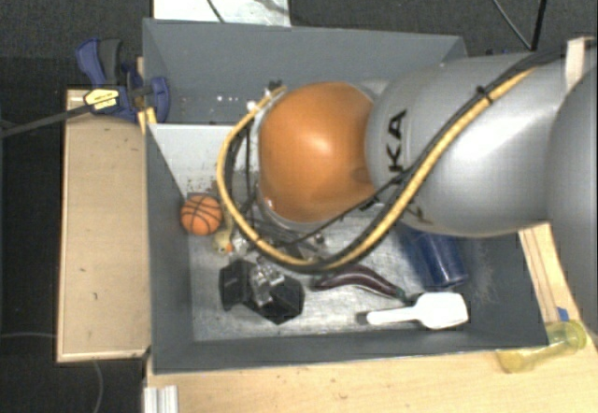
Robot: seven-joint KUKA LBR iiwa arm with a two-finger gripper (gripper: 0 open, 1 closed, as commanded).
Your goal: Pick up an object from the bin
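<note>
Grey bin (308,61) with basketball (201,213), white spoon (420,311)

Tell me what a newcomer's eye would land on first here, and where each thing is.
The silver arm with its orange wrist cover dominates, extending from the right over the middle of the bin. A small orange basketball sits by the bin's left wall, and a white spoon lies near the front wall, right of the black end effector.
</note>
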